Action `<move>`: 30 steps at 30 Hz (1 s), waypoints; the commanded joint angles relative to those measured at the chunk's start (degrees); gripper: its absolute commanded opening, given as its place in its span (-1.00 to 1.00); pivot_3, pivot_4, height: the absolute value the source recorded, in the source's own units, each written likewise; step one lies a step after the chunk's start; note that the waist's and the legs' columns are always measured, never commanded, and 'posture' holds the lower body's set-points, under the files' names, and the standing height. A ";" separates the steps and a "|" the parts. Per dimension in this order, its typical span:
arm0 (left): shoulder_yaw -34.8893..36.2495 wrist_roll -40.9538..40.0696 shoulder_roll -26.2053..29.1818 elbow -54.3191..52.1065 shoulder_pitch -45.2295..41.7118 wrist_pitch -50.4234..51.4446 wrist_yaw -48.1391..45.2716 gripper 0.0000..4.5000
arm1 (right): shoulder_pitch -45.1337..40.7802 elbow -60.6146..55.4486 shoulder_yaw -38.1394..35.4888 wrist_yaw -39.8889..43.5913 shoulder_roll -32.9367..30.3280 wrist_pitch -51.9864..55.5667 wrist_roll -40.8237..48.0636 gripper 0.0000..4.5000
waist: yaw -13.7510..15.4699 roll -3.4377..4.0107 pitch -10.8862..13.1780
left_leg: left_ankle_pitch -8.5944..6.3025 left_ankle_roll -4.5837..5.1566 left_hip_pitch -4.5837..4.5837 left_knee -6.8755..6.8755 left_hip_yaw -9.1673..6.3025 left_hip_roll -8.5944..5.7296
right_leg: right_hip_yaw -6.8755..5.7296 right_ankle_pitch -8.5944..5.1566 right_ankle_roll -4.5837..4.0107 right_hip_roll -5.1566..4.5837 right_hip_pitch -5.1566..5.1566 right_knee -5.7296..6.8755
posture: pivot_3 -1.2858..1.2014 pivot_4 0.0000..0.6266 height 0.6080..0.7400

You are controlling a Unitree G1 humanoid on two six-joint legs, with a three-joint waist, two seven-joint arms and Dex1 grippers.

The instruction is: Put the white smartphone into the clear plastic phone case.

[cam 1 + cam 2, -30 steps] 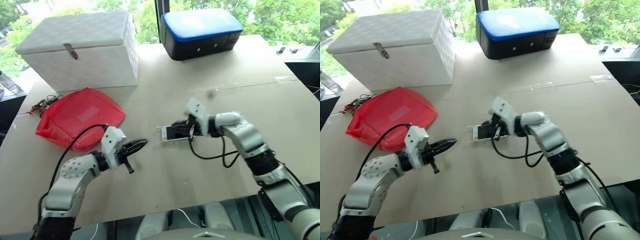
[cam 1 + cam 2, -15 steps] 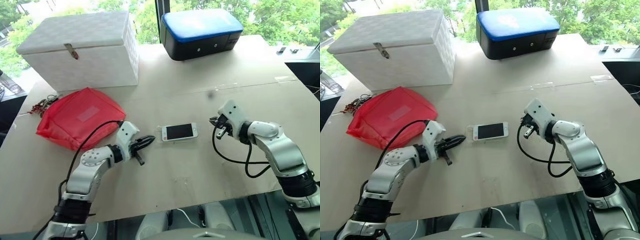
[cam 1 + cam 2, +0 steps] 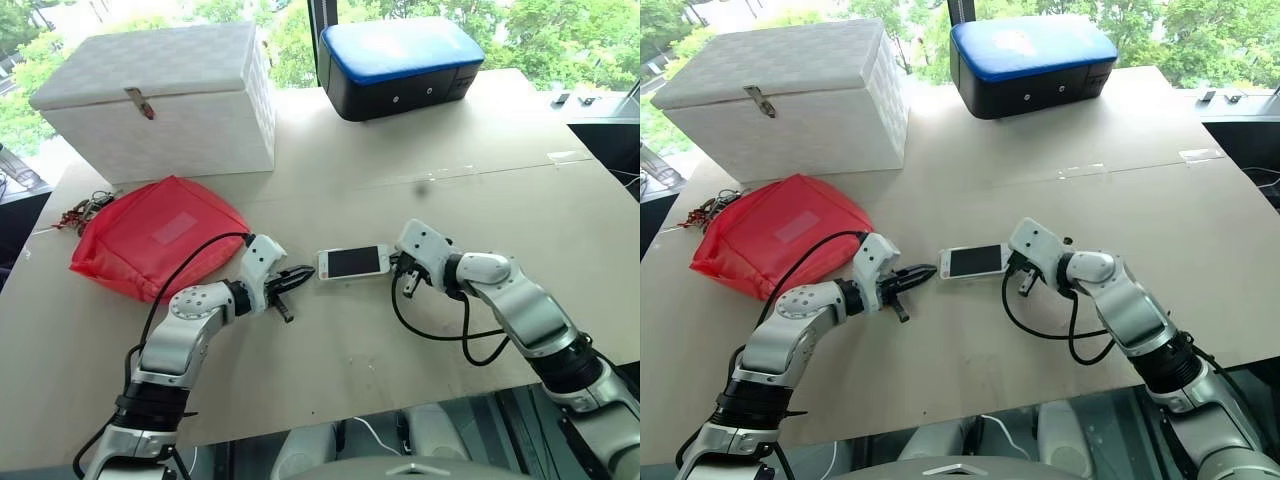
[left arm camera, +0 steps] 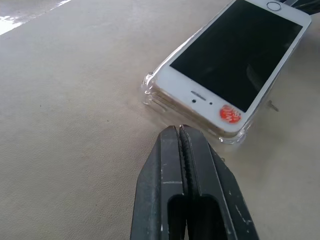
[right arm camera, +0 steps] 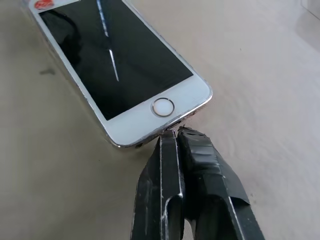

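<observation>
The white smartphone point(image 3: 353, 261) lies screen-up on the table point(image 3: 480, 150), this side of the blue-topped black box point(image 3: 400, 62), sitting in or on the clear plastic phone case point(image 4: 150, 90); whether it's fully seated, I can't tell. The left gripper point(image 4: 181, 137) comes at the phone's earpiece end, fingers pressed together, holding nothing. The right gripper point(image 5: 172, 136) is at the home-button end, also pinched closed and empty. The phone looks light, rigid and slick, with a fragile glass face; the case thin and springy. I'd press on the bezels and corners, not mid-screen.
</observation>
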 commanded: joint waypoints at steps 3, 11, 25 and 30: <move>-0.54 0.15 -0.03 -0.74 0.18 -0.38 -0.85 -0.98 | -6.75 4.63 8.89 4.57 0.66 -4.97 -4.96 -1.00 | -0.44 -0.01 0.00 | 0.00 0.00 0.06 0.01 0.02 0.00 | 0.01 0.00 0.00 0.01 0.01 0.05 | 0.03 -0.52 1.00; -0.64 0.60 -0.51 -0.49 0.22 -0.84 -1.19 -0.98 | -10.65 12.52 12.56 11.56 3.50 -11.50 -7.00 -1.00 | -0.62 -0.12 -0.09 | 0.02 -0.02 0.30 0.02 0.11 0.03 | 0.04 0.00 0.00 0.05 0.13 0.16 | 0.03 -0.52 1.00; 0.21 1.14 -0.15 0.68 1.55 -2.47 -1.46 -0.98 | -6.01 11.27 -4.58 11.41 -1.63 -6.92 -1.87 -1.00 | 0.12 -0.13 -0.09 | 0.01 -0.02 0.17 0.02 0.04 0.01 | 0.05 0.00 0.00 0.01 0.11 0.07 | 0.03 -0.52 1.00; -0.03 1.27 0.12 0.89 1.35 -2.70 -1.92 -0.98 | -5.42 10.04 -5.59 11.13 -1.26 -5.72 -0.38 -1.00 | 0.08 -0.12 -0.08 | 0.01 -0.02 0.16 -0.01 0.04 0.01 | 0.06 0.00 0.00 0.01 0.08 0.08 | 0.03 -0.52 1.00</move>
